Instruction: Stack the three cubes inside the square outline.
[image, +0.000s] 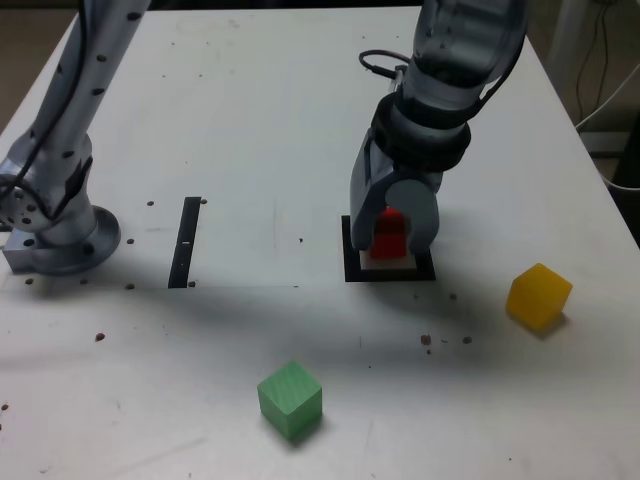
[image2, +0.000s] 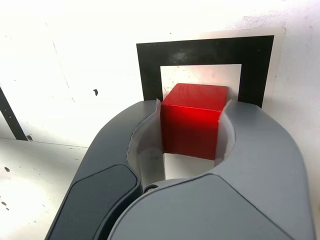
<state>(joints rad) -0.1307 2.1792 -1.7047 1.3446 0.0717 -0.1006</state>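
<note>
The red cube (image: 388, 230) (image2: 192, 122) rests on the white centre of the square outline (image: 352, 270) (image2: 150, 70). My gripper (image: 391, 250) (image2: 193, 107) reaches down over it, and both jaws press against the cube's sides. The yellow cube (image: 538, 296) sits on the table to the exterior view's right of the outline, a little nearer the camera. The green cube (image: 290, 398) lies near the front edge, to the exterior view's left of the outline. Neither of these shows in the wrist view.
A thin black strip (image: 186, 242) (image2: 10, 115) lies flat to the exterior view's left of the outline. The arm's base (image: 60, 240) stands at the table's left edge. Small dark specks dot the white tabletop (image: 250, 120).
</note>
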